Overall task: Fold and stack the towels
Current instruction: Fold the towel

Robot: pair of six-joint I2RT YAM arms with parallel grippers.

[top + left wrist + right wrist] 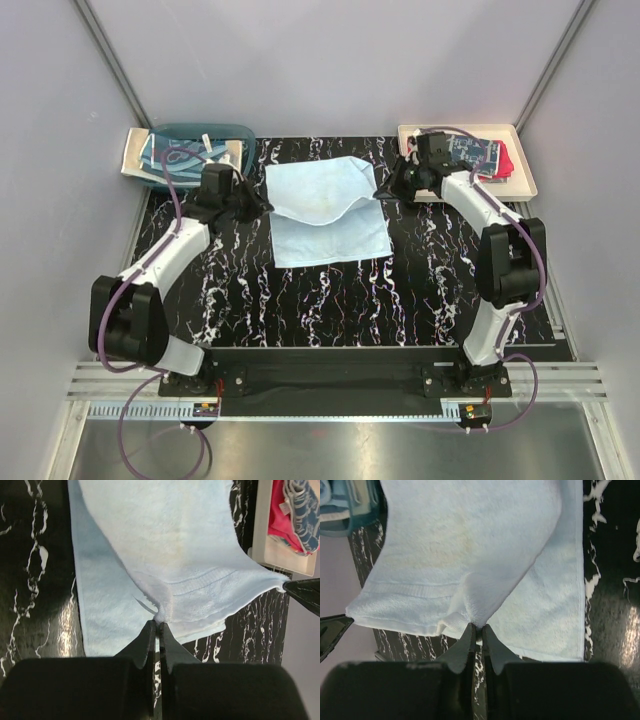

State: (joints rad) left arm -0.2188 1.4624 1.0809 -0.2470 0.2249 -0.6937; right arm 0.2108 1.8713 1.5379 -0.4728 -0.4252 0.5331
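Note:
A plain light blue towel (325, 205) lies in the middle of the black marbled table, its far part lifted and doubled over the near part. My left gripper (262, 207) is shut on the towel's left edge (159, 614). My right gripper (382, 191) is shut on its right edge (477, 621). The towel sags between them. A red-pink towel (507, 160) and a patterned blue towel (470, 152) lie on the cream tray (525, 172) at the far right. More patterned towels (175, 157) lie in the teal basket (200, 131) at the far left.
The tray also shows in the left wrist view (265, 545), close to the towel's right corner. The basket corner shows in the right wrist view (340, 510). Grey walls close in the table on three sides.

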